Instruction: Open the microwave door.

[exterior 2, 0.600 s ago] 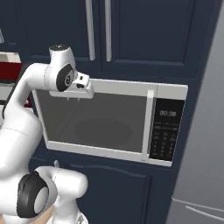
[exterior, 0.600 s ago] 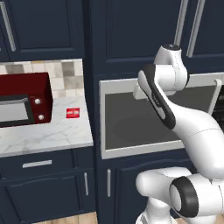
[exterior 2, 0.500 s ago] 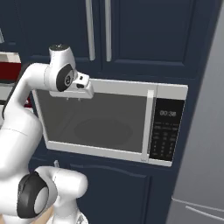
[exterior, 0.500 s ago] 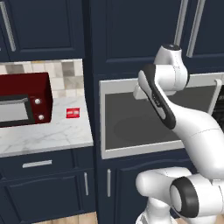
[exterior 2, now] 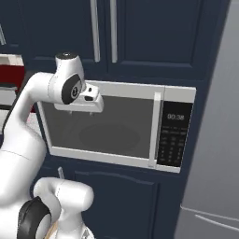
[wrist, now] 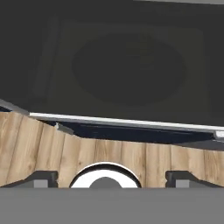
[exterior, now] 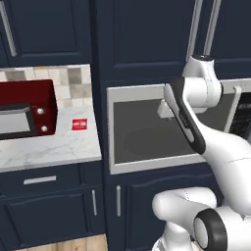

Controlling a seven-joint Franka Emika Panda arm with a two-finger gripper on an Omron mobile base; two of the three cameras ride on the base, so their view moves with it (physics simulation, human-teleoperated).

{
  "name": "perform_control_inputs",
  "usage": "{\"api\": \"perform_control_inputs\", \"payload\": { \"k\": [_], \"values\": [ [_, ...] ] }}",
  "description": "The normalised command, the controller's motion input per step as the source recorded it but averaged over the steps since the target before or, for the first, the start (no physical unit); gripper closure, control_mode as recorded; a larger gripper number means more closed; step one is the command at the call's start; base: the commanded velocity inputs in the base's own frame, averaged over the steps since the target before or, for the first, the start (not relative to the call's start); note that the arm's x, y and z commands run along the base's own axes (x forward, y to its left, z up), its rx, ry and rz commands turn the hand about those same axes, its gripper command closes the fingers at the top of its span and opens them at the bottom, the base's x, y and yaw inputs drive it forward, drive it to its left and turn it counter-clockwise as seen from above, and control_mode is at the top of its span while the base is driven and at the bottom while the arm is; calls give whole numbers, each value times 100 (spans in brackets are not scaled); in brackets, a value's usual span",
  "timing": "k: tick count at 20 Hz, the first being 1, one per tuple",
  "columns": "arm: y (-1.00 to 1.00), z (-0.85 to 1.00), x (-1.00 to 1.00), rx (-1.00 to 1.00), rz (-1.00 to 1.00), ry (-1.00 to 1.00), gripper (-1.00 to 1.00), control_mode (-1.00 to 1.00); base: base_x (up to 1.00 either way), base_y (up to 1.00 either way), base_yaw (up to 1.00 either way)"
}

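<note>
1. Microwave point(exterior 2: 179, 95): large silver-grey built-in box set into navy cabinetry, below two tall upper cabinet doors point(exterior 2: 140, 32) with vertical silver handles.
2. Microwave door point(exterior 2: 116, 133): wide silver-framed panel with a dark grey window, shut flush against the box. Also seen in the left base view point(exterior: 142, 132) and, up close, in the hand view point(wrist: 122, 57), where a round turntable shape shows dimly behind the glass.
3. Door handle point(exterior 2: 154, 130): slim vertical silver bar at the door's right edge, just beside the keypad.
4. Keypad strip point(exterior 2: 173, 140): black, right of the door, with a small display at its top.
5. Pincer point(wrist: 111, 179): held in front of the upper left part of the door window, well apart from the handle. Its two dark tips sit wide apart, spread, with nothing between them.
6. Wooden floor point(wrist: 131, 157): visible below the door's lower edge in the hand view.
7. Dark-red appliance point(exterior: 24, 115): two knobs, standing on the marble worktop point(exterior: 54, 149) left of the microwave.
8. Small red item point(exterior: 79, 124): on the worktop beside the appliance; kind cannot be told.
</note>
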Motion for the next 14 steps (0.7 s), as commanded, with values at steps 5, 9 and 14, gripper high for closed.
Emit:
{"api": "perform_control_inputs", "payload": {
  "k": [5,9,14],
  "values": [
    [0,0,0,0,0,0,-100,100,-86,-58,0],
    [0,0,0,0,0,0,-100,100,-46,-54,0],
    [0,0,0,0,0,0,-100,100,-25,-43,0]
  ]
}}
